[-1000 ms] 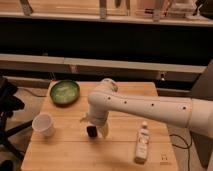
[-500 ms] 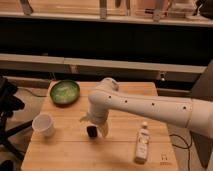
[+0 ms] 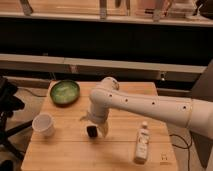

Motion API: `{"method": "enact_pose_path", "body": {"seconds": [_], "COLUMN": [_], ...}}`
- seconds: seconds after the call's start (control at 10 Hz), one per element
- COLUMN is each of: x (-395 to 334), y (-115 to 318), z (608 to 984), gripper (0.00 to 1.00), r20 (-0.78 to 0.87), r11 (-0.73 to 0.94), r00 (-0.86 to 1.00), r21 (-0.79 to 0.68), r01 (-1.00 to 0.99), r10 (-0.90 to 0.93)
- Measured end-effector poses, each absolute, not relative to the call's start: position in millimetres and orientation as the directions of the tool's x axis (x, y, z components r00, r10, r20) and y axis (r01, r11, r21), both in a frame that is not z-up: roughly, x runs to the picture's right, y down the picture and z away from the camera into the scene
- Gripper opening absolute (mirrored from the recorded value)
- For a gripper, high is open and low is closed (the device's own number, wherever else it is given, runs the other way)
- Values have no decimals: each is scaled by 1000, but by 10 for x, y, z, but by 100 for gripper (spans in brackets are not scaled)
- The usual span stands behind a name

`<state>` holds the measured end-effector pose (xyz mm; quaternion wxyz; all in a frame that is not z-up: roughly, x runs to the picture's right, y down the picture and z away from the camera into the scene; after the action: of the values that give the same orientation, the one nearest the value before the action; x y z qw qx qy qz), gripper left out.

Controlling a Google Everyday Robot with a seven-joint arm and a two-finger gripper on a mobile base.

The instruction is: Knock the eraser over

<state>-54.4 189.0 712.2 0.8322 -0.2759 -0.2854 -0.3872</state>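
The eraser (image 3: 92, 131) is a small dark block standing on the wooden table (image 3: 65, 150), left of centre. My gripper (image 3: 96, 125) comes down from the white arm (image 3: 150, 105) and hangs open above the eraser, well clear of it. The arm's wrist does not hide the eraser.
A white cup (image 3: 43, 125) stands at the left. A green bowl (image 3: 64, 92) sits at the back left. A white bottle (image 3: 142, 142) lies at the right front. A dark chair (image 3: 7, 107) is off the table's left edge.
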Motion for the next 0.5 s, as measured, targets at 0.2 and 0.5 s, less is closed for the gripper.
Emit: {"method": "enact_pose_path", "body": {"seconds": [0.2, 0.5], "x": [-543, -548], "y": [1888, 1887], "z": [7121, 7120], "gripper": [80, 80], "r20": [692, 698], "r11": [548, 548], "r00": [536, 532], "r21": [-237, -236], "r01": [802, 803], "r10": [-484, -479]}}
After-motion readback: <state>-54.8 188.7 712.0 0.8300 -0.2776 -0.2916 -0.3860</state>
